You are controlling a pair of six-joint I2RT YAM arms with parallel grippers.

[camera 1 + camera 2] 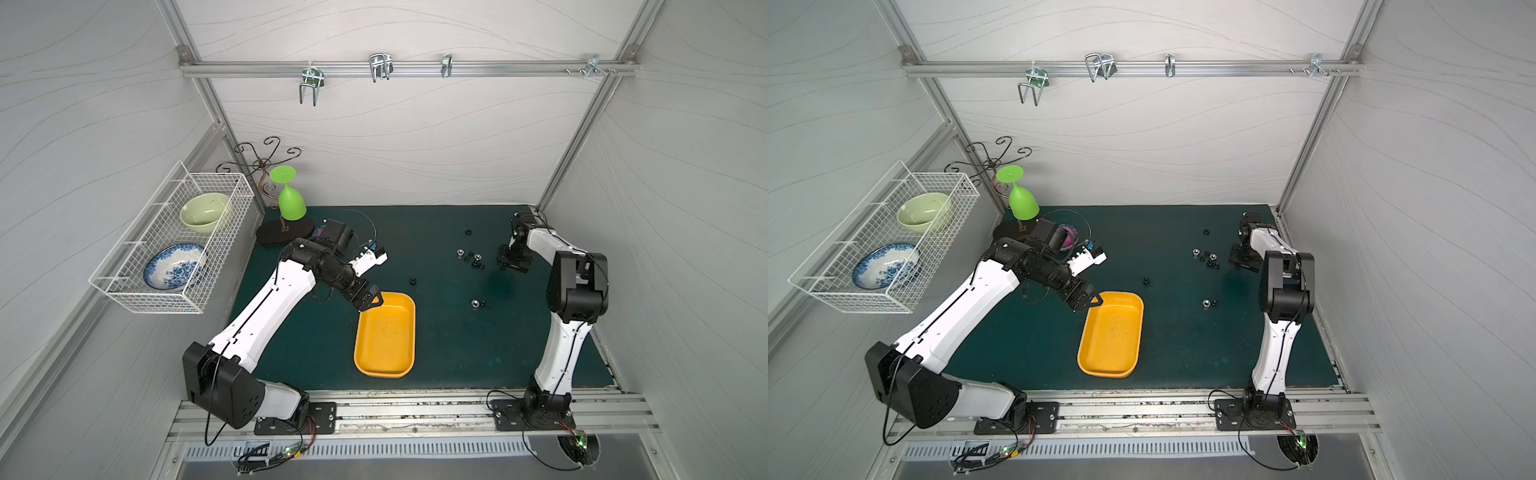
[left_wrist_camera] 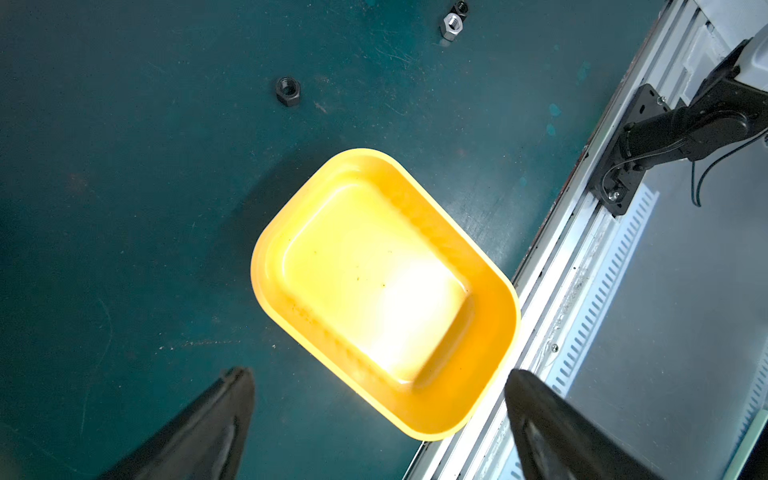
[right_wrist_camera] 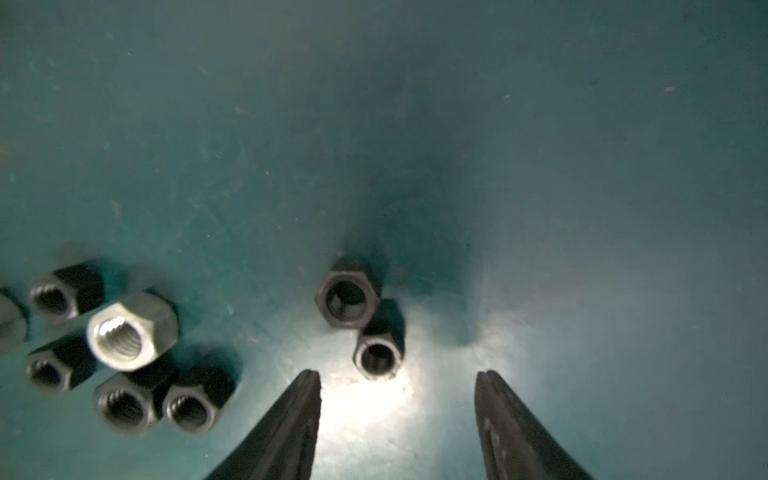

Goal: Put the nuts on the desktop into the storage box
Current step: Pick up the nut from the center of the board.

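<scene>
Yellow-orange storage box (image 1: 384,336) lies on the green desktop (image 1: 436,357), with the left gripper (image 1: 372,301) spread wide over its far corner, gripping nothing. All the nuts (image 1: 471,257) lie on the desktop to its right, clustered with a few strays. The right gripper (image 3: 397,374) is down beside the cluster, jaws parted around nothing, two black nuts (image 3: 365,320) just ahead of the tips. The left arm (image 1: 967,307) half-hides a pink object (image 1: 1070,240) by the upturned green goblet (image 1: 291,205); the cluster is blurred in the right wrist view.

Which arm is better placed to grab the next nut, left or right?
Right. The right gripper is low over the desktop, jaws apart, with two black nuts just ahead of its tips. The left gripper hovers open over the storage box, away from every nut.
</scene>
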